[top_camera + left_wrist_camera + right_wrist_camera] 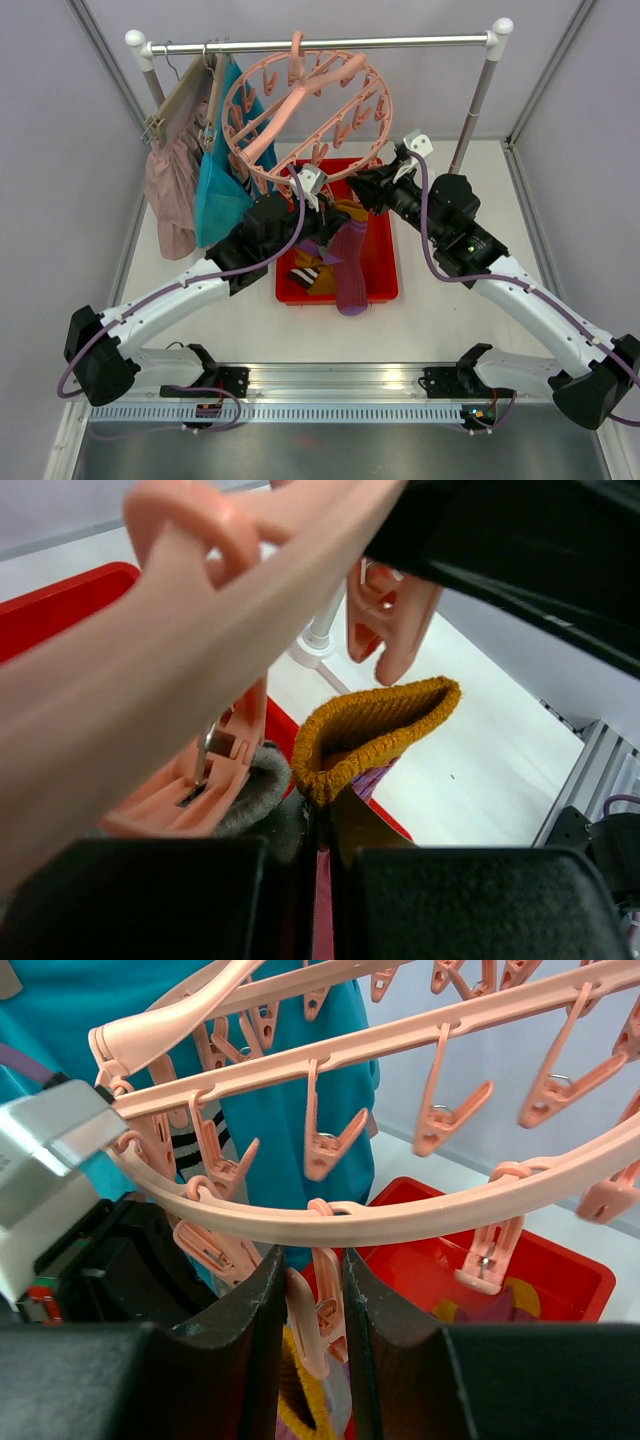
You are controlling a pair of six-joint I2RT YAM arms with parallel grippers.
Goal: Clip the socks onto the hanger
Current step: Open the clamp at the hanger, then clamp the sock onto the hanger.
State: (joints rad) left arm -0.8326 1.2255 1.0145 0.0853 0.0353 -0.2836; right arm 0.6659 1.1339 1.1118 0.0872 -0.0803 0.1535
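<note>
Left gripper (322, 855): clamped tight on the mustard-cuffed purple sock (375, 730), mid-table over the red tray (383, 250).
Right gripper (312, 1290): nearly closed, squeezing a clip (302, 1332).
Clip: imo slide the cuff fully in before releasing.
Hanger (305, 110): hangs by the far edge.

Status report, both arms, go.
Left gripper shut on purple sock's mustard cuff. Right gripper shut on a hanger clip. Sock cuff below clip, not yet clipped. Neighbouring clips crowd close.
</note>
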